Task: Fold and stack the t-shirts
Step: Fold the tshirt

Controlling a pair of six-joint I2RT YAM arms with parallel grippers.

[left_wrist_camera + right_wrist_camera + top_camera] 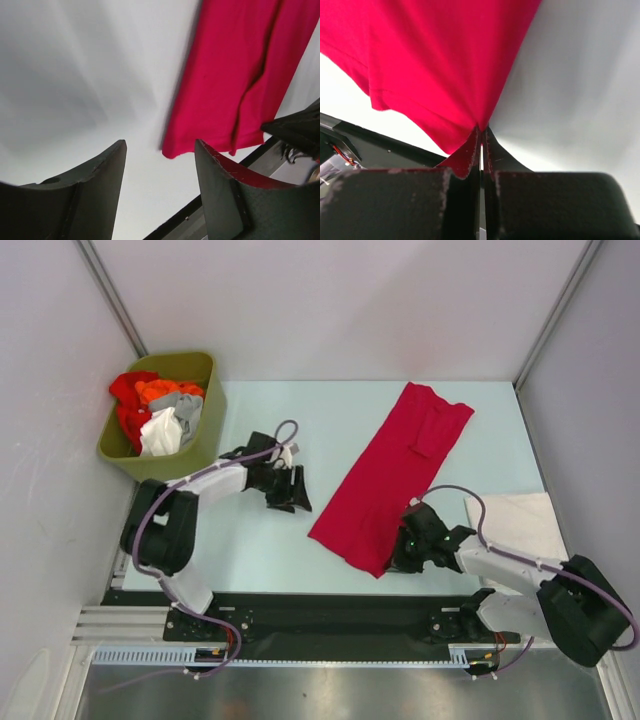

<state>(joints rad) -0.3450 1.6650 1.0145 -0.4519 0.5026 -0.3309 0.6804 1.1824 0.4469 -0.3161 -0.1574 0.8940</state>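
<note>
**Crimson t-shirt (395, 475).** It lies as a long, narrow strip running diagonally across the middle of the pale surface (300, 410). One sleeve is turned over onto its far part.

**Right claw (481, 134).** The fingers are pressed together on the strip's near right edge, and the cloth rises to a peak between them. The pinched fold itself is visible at the fingertips.

**Left claw (160, 145).** It is spread and holds nothing. It hovers over bare surface, left of the strip and apart from it. Its wrist view is motion-blurred, and the shirt's far end is cut off by the frame.

**Off-white t-shirt (520, 515).** This one is apparently folded and rests at the surface's right edge. It is partly covered by the right arm (510, 565).

**Heap of t-shirts (160, 410).** The heap is red, orange, grey and white. It fills the olive-green bin (205, 370) at the far left corner, and the separate garments are hard to make out.
</note>
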